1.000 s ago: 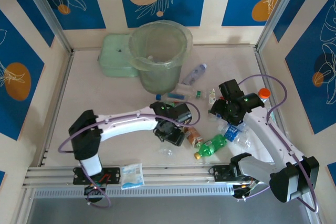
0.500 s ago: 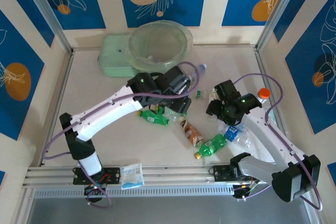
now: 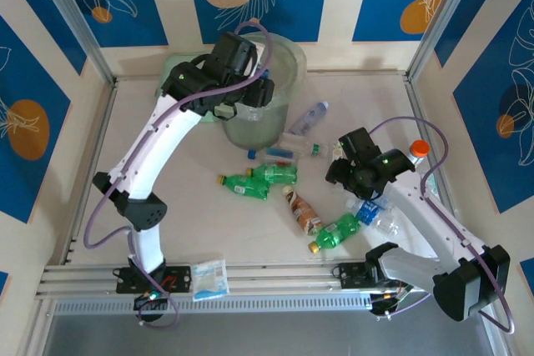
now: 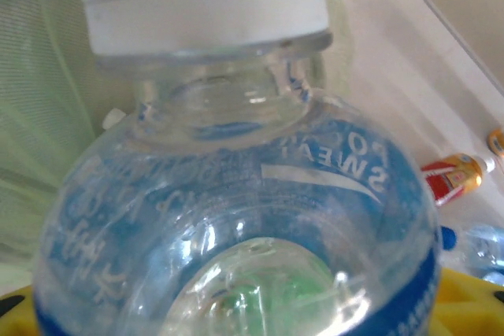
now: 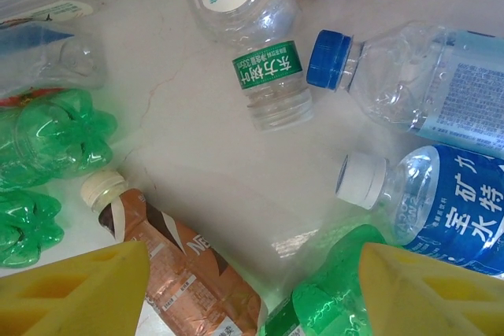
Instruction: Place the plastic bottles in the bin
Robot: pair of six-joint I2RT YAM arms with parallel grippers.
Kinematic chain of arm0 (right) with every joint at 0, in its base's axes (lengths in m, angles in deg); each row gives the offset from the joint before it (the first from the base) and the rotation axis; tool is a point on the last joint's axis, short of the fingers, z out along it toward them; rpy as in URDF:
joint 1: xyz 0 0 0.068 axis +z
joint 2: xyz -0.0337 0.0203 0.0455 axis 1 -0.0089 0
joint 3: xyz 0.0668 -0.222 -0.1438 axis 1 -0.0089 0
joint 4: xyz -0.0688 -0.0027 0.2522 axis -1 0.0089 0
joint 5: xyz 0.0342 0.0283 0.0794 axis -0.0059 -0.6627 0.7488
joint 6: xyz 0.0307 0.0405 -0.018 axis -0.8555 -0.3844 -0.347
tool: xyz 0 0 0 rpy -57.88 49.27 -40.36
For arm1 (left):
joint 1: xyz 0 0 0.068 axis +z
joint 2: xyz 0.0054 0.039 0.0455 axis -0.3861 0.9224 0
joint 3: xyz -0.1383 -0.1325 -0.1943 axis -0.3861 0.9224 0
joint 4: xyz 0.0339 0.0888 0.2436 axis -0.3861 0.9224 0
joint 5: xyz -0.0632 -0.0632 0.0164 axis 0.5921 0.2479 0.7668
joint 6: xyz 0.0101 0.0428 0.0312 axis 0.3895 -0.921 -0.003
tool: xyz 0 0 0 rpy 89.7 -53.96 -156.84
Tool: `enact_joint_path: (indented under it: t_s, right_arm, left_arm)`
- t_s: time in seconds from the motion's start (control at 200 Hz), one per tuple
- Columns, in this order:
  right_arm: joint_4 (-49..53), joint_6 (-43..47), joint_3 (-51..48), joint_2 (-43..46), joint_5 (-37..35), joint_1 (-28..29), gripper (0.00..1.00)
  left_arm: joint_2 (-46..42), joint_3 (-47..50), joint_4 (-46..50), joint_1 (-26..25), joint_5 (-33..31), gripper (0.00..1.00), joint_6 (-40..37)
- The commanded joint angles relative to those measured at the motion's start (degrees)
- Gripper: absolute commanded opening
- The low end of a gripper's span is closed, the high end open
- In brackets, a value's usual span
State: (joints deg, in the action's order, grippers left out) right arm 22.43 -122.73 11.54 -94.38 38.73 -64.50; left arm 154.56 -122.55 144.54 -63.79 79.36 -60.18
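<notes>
Left gripper is up over the bin, pinching a clear blue-labelled bottle with its long axis running cap-first toward the wrist. The mouth looks right below, so I'd say it's ready to drop. Over right, the right gripper hovers spread, with a brown-labelled bottle lying flat underneath.

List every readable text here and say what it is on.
"SWEAT", mirrored: blue label of the held bottle.
"东方树叶": green band on the clear bottle.
"矿", "特", "宝", "水": blue-labelled bottle.
"NE": brown bottle.
Fine print on the crushed bottle: too small to read.
</notes>
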Motion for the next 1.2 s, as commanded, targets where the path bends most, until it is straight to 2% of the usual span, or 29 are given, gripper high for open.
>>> enact_joint_path:
  t_s: [0.0, 0.26, 0.515, 0.7, 0.885, 1.04, 1.13, 1.195]
  right_arm:
    - [1.27, -1.42, 0.57, 1.42, -0.72, 0.74, 0.71]
    - [2.33, -2.38, 0.32, 1.50, -1.52, 2.52, 0.71]
    - [3.00, -2.94, 0.22, 1.60, -1.87, 3.21, 0.71]
    - [2.31, -2.77, 0.39, 1.17, -1.48, 3.31, 0.71]
    - [1.48, -2.58, 0.66, 1.48, -1.65, 4.42, 0.71]
    - [0.80, -1.59, 1.71, 3.00, -1.97, 4.63, 0.72]
    - [0.98, -0.56, 3.46, 2.70, -2.37, 4.55, 0.72]
    - [0.98, 0.28, 4.93, 2.27, -2.53, 4.39, 0.73]
  left_arm:
    - [2.97, -0.93, -3.33, 2.10, 1.66, 0.58, -2.66]
    - [7.68, -4.18, -7.57, 6.98, 2.00, 0.57, -2.43]
    - [7.07, -6.53, -12.48, 8.99, 4.92, 0.56, 0.64]
    - [6.19, -4.53, -17.32, 10.54, 4.04, 0.56, 2.62]
    - [9.47, -4.27, -21.59, 13.61, 5.65, 0.56, 6.43]
    - [11.75, -5.20, -22.74, 14.62, 5.36, 0.65, 6.58]
    - [12.60, -5.42, -21.78, 14.71, 5.03, 0.80, 6.02]
    - [12.79, -5.08, -21.38, 14.71, 5.33, 0.86, 5.46]
